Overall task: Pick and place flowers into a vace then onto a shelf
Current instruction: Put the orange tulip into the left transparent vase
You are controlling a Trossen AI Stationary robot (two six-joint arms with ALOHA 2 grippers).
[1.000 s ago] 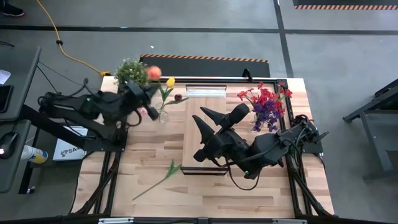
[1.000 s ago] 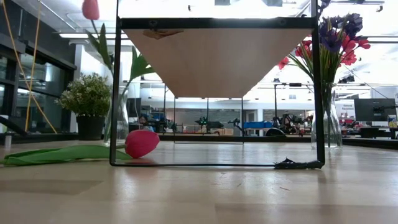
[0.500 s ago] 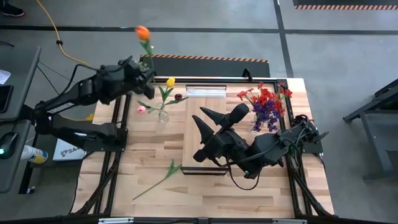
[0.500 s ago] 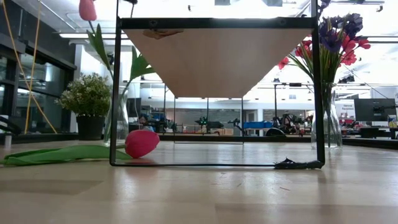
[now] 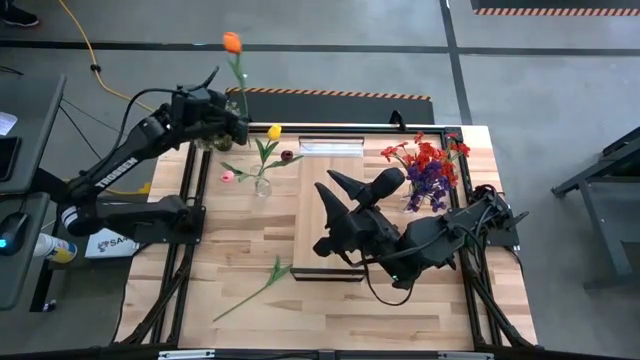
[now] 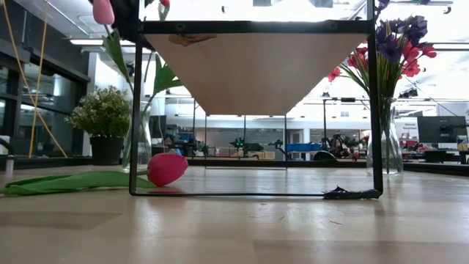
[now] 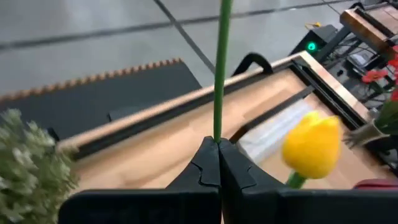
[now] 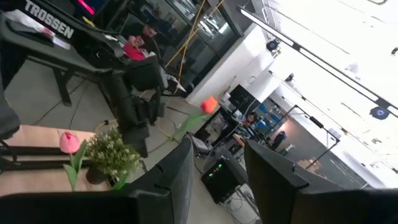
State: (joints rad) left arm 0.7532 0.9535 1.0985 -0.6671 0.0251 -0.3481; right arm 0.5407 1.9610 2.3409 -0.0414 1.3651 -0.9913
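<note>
Flowers: an orange tulip (image 5: 232,43) is pinched by its stem in the left jaws (image 5: 232,118), its head well above them, out past the bench's far edge
High view, left: those jaws sit just beyond a clear vase (image 5: 262,184) that already carries a yellow tulip (image 5: 274,131), a pink bud (image 5: 227,175) and a dark one (image 5: 286,156)
High view, right: the right jaws (image 5: 358,188) hover over the shelf (image 5: 330,200), parted and holding nothing; a second vase of red and purple flowers (image 5: 428,168) stands just beside them
High view, near side: one stem with a pink head (image 5: 252,288) lies flat on the bench (image 5: 240,240), well apart from both jaws
Low view: that fallen pink head (image 6: 167,169) rests by the shelf frame (image 6: 136,110); the glass vase (image 6: 137,143) and the potted plant (image 6: 104,125) stand behind it; the far bouquet (image 6: 392,51) rises at the other side
Left wrist view: the fingers (image 7: 205,171) are shut tight on the green stem (image 7: 221,68), the yellow tulip (image 7: 311,146) just ahead of them
Right wrist view: its fingers (image 8: 177,177) stand apart with only room between them; the orange tulip (image 8: 209,104) shows far off
Progress: three stems look placed; the orange one is not yet in the vase, the fallen one is unpicked, and no vase is on the shelf
</note>
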